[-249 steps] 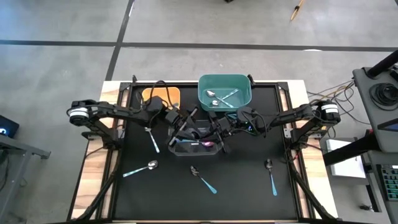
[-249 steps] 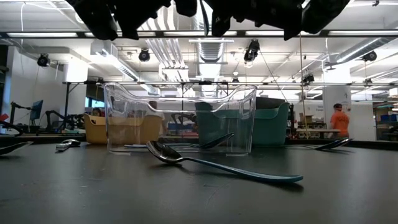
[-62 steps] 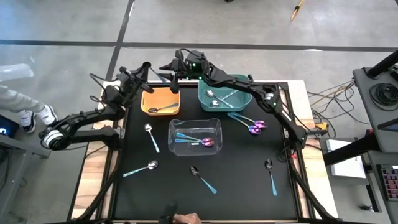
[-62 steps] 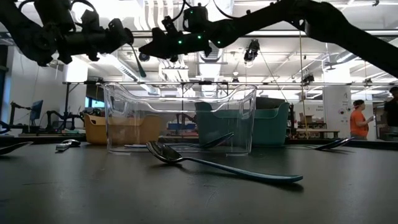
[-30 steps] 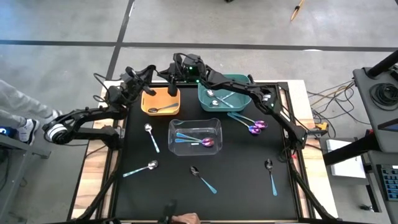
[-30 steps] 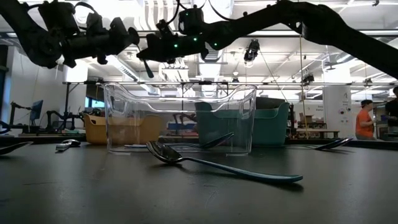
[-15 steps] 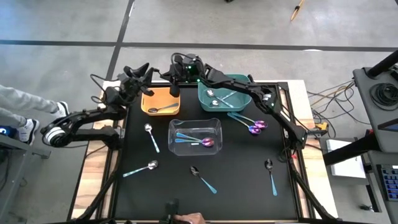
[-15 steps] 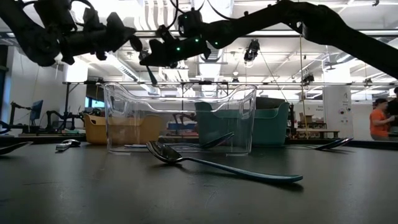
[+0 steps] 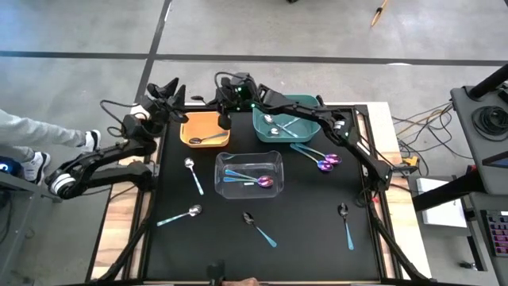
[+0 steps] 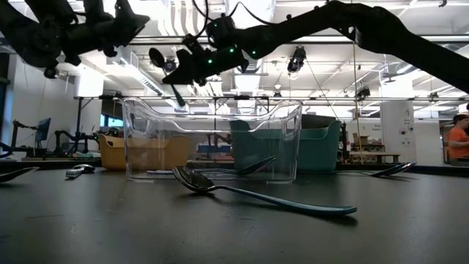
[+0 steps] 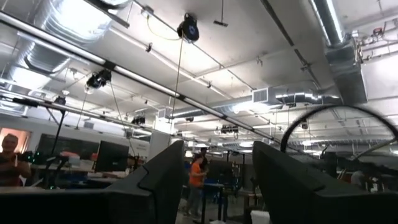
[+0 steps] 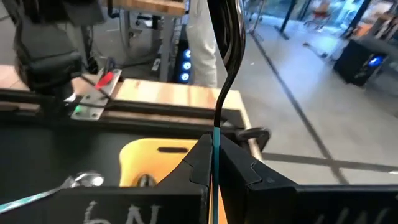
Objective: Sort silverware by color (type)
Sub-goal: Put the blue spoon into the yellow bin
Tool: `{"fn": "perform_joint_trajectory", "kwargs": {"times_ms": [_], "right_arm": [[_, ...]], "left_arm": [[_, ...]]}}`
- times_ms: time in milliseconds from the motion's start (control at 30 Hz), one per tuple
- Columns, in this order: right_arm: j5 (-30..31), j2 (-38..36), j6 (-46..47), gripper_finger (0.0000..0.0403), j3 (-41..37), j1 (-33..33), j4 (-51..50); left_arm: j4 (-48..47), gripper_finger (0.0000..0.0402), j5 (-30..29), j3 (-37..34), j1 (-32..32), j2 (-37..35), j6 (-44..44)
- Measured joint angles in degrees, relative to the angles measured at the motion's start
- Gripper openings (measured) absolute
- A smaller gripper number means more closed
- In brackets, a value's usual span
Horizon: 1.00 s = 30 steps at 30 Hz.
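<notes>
High view, near mat: four spoons not sorted [image 9: 260,229], [image 9: 346,224], [image 9: 178,215], [image 9: 193,175].
Middle: clear bin [image 9: 249,157] holds some; two purple spoons [image 9: 316,157] lie beside it.
Far: orange bin [image 9: 205,121] and teal bin [image 9: 287,106] partly filled.
Right gripper [image 9: 225,120]: clamped on dark spoon [image 12: 225,56], above orange bin.
Left gripper [image 9: 171,89]: apart, empty, at far left corner.
Progress: judged about half.

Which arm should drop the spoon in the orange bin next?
Right. Its claw is shut on the spoon and hangs by the orange bin. The left claw is open, empty and off past the table's edge.
</notes>
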Motion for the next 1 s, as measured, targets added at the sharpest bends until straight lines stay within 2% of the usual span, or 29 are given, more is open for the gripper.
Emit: {"fn": "perform_joint_trajectory", "kwargs": {"times_ms": [133, 267, 400, 533, 667, 767, 867, 1000], "right_arm": [[0.03, 1.12, -0.07, 0.0008, -0.17, 0.95, -1.12], [-0.16, 1.48, -0.68, 0.0008, -0.17, 1.82, -2.6], [0.44, 1.8, -1.76, 0.0008, -0.17, 1.88, -5.97], [0.53, 1.72, -2.14, 0.0008, -0.2, 1.8, -5.78], [0.52, 1.64, -3.4, 0.0008, -0.2, 1.79, -5.92], [0.52, 1.64, -4.19, 0.0008, -0.2, 1.79, -5.89], [0.52, 1.64, -4.81, 0.0008, -0.2, 1.79, -5.78], [0.52, 1.64, -4.96, 0.0008, -0.2, 1.79, -5.8]], "left_arm": [[-1.28, 0.0173, 0.0, 0.0, 0.0, -2.37, 0.0], [-9.44, 0.0169, -0.12, 0.12, 0.0, -4.67, -0.08], [-29.89, 0.0159, 3.59, 4.15, 0.03, -7.04, -0.29], [-55.77, 0.0155, 8.04, 12.88, 0.0, -8.06, 4.53], [-81.36, 0.0155, 8.44, 23.83, -0.26, -6.91, 9.76], [-96.7, 0.0161, 7.94, 30.82, -0.37, -4.68, 12.6], [-104.14, 0.0177, 7.37, 34.83, -0.37, -2.14, 14.99], [-106.44, 0.0209, 6.52, 37.05, -0.37, 0.51, 17.81]]}}
